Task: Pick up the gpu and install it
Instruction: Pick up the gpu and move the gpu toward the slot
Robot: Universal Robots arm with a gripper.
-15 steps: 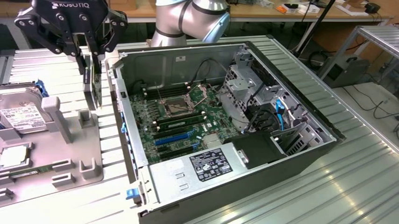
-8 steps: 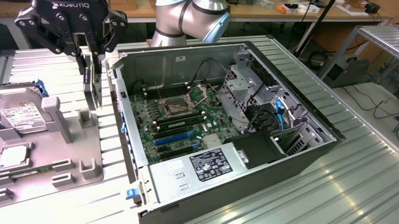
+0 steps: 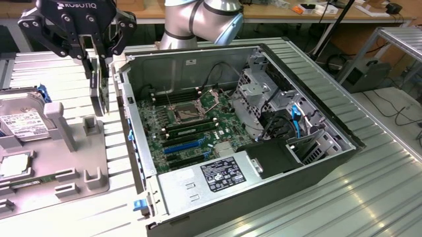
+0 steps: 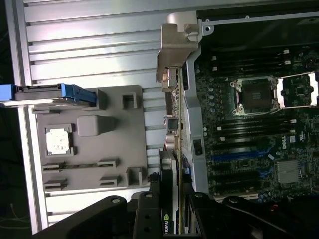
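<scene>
Jaws clamped the graphics card point(image 3: 100, 91) upright, at ten o'clock of the computer case point(image 3: 191, 66). Probably lifted so to clear its wall.

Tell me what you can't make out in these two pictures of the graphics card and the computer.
- The graphics card: nearly edge-on in both views, so its flat faces can't be made out; in the wrist view the hand covers its near end.
- The hard drive: cut off by the exterior view's left edge.
- The black label: print too small to read in the exterior view.
</scene>
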